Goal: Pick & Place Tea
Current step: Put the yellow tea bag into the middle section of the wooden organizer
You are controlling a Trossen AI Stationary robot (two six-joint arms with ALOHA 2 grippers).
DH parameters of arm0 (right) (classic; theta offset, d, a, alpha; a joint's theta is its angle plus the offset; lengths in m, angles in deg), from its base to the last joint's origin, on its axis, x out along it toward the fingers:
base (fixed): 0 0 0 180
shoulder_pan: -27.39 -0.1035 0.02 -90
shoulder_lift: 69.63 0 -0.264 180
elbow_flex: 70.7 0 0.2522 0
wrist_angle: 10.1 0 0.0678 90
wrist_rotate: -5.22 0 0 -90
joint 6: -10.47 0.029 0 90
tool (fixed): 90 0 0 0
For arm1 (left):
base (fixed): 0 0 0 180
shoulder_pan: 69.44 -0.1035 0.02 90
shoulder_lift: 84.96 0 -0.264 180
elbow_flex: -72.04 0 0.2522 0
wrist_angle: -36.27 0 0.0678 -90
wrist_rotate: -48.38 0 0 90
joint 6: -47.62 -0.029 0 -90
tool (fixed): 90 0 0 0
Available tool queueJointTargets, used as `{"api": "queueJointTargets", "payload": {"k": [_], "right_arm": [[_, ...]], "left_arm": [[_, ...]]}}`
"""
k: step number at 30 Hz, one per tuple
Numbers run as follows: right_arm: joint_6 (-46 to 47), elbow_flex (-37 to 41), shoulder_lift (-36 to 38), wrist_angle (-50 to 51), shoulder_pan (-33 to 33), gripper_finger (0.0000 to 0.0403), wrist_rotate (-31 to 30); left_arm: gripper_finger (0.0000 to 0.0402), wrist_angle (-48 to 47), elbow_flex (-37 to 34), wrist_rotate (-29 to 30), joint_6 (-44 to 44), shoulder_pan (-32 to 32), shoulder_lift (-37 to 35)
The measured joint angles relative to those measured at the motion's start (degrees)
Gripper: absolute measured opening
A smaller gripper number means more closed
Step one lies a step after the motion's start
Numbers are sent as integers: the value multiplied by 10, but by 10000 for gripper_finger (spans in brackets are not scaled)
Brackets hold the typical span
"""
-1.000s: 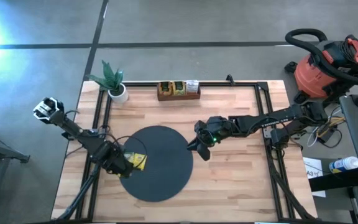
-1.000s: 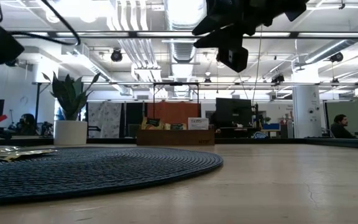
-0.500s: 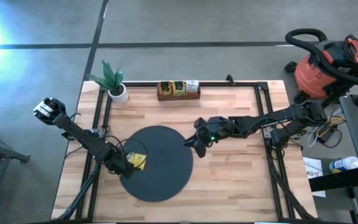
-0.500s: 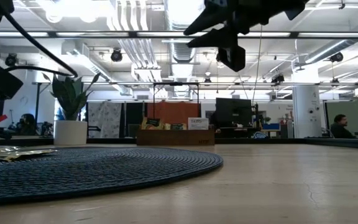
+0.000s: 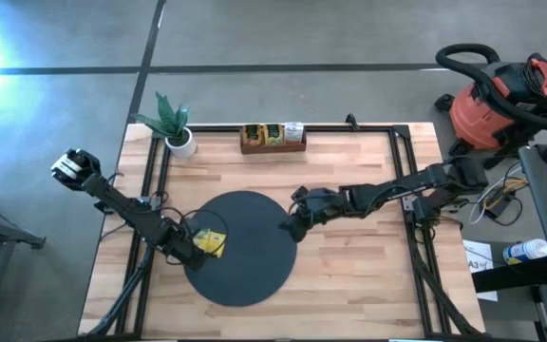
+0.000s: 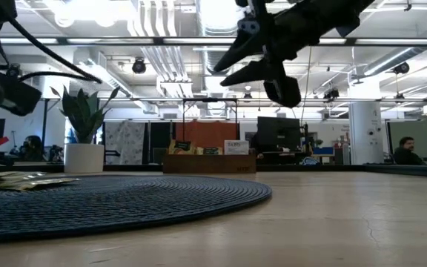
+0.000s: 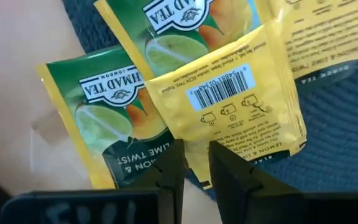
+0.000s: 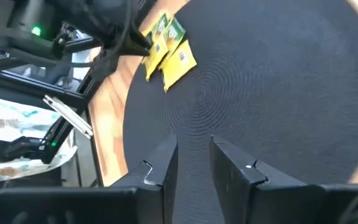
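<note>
Your right gripper [image 5: 291, 228] moved closer over the mat [image 5: 242, 249], fingers slightly apart, empty; your left gripper [image 5: 190, 247] stayed by the tea bags [image 5: 211, 244], holding nothing.

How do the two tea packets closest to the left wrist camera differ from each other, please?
The green-fronted tea packet lies printed face up, showing the brand label and a lime picture; the yellow tea packet lies back side up, showing a barcode and small text. The yellow one overlaps the green one's edge and rests mostly on the black mat, while the green one lies partly off it. Both are flat, square and similar in size.
</note>
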Motion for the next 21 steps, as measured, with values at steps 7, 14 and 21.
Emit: {"api": "queueJointTargets", "payload": {"k": [7,14,21], "right_arm": [[22,-32,-68,-10,-21,92,9],[6,-92,-154,-4,-23,91,33],[-14,-148,-229,54,-16,72,36]], "left_arm": [[69,-16,34,27,-9,0,0],[69,-8,86,63,-9,4,0],[69,148,62,33,-3,10,6]]}}
